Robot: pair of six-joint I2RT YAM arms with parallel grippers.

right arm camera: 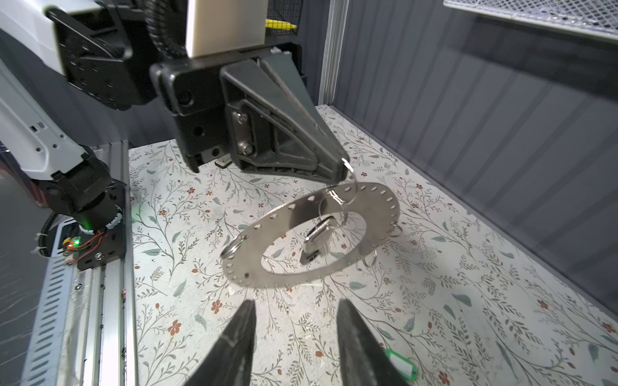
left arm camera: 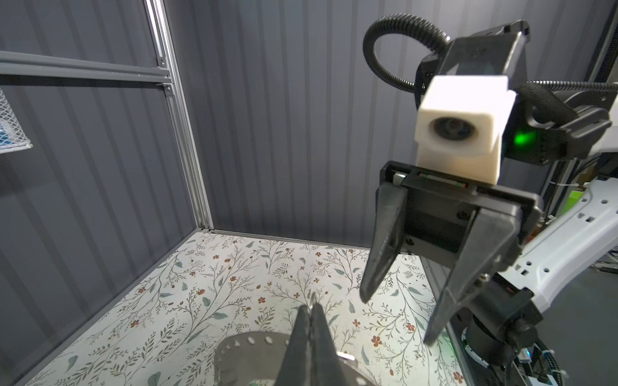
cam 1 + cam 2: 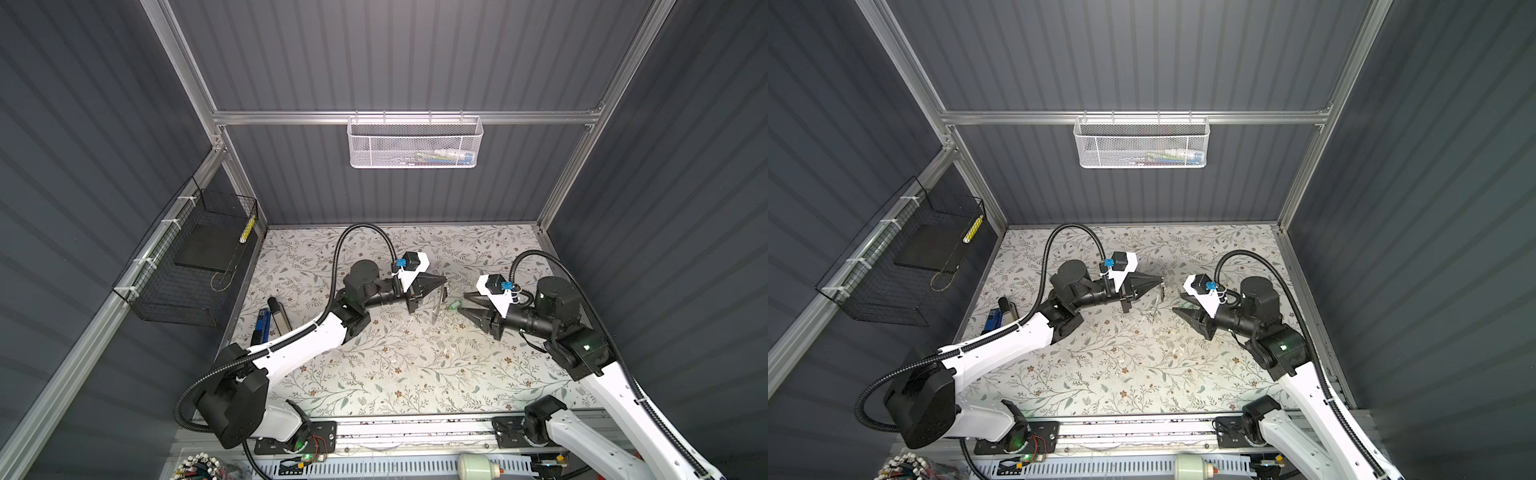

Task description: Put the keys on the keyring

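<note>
My left gripper [image 3: 444, 279] [image 1: 344, 167] is shut on a wire loop at the rim of the keyring [image 1: 281, 220] and holds the grey perforated plate tilted above the table. In both top views the keyring [image 3: 437, 307] [image 3: 1156, 308] shows almost edge-on. A silver key [image 1: 316, 239] with a black head hangs from a wire loop through the central hole. The green key tag [image 1: 401, 366] [image 3: 455, 306] lies on the table beside one finger of my right gripper [image 1: 297, 302] [image 3: 463, 302], which stands open and empty just short of the plate.
A white mesh basket [image 3: 415, 143] hangs on the back wall. On the left wall hangs a black wire basket [image 3: 187, 266]. Blue and black tools [image 3: 270, 318] lie at the table's left edge. The metal rail [image 3: 415, 428] with the arm bases runs along the front.
</note>
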